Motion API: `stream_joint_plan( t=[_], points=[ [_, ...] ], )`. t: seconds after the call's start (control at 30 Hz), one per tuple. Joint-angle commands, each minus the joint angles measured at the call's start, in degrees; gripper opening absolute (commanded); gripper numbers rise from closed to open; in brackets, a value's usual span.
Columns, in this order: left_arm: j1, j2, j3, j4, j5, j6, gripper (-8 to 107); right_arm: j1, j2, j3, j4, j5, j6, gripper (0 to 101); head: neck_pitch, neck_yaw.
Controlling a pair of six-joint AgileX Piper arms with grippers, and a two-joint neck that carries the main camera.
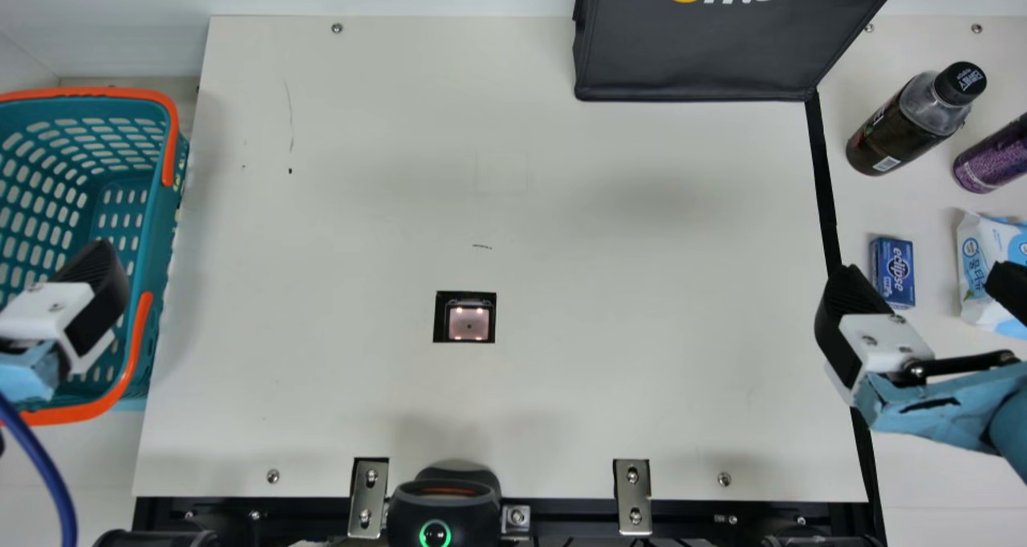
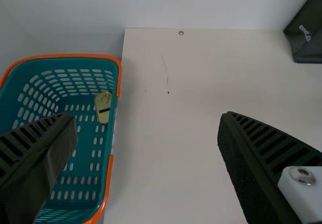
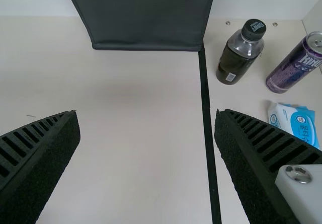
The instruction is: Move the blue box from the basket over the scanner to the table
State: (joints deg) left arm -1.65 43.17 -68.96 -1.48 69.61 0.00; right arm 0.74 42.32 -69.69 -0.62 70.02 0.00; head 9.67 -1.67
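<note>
"Well, spot anything in the left wrist view?"

"Yes, a gold can (image 2: 102, 106) inside the basket (image 1: 152, 94). And the blue box (image 1: 893, 272)?"

"In the main view, on the table (image 1: 899, 202) past the black strip (image 1: 822, 170), between the tips of the right gripper (image 1: 921, 278), nearer the left one."

"Holding anything?"

"Nothing. Wide open there, likewise at the left gripper (image 1: 96, 278)."

Blue box (image 1: 895, 272) flat on cream table (image 1: 626, 250), right side; teal basket (image 1: 160, 242) left; scanner (image 1: 468, 323) lit, mid-table.
</note>
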Motion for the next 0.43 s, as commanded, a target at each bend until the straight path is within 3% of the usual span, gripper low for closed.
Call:
stream_joint_plan(
  t=[0.0,0.4],
  points=[
    [0.00,0.00,0.00,0.00,0.00,0.00,90,0.00,0.00,0.00,0.00,0.00,0.00,95,-1.75,0.09],
    [0.00,0.00,0.00,0.00,0.00,0.00,90,0.12,-0.13,0.00,0.00,0.00,0.00,95,-1.75,0.09]
  ],
)
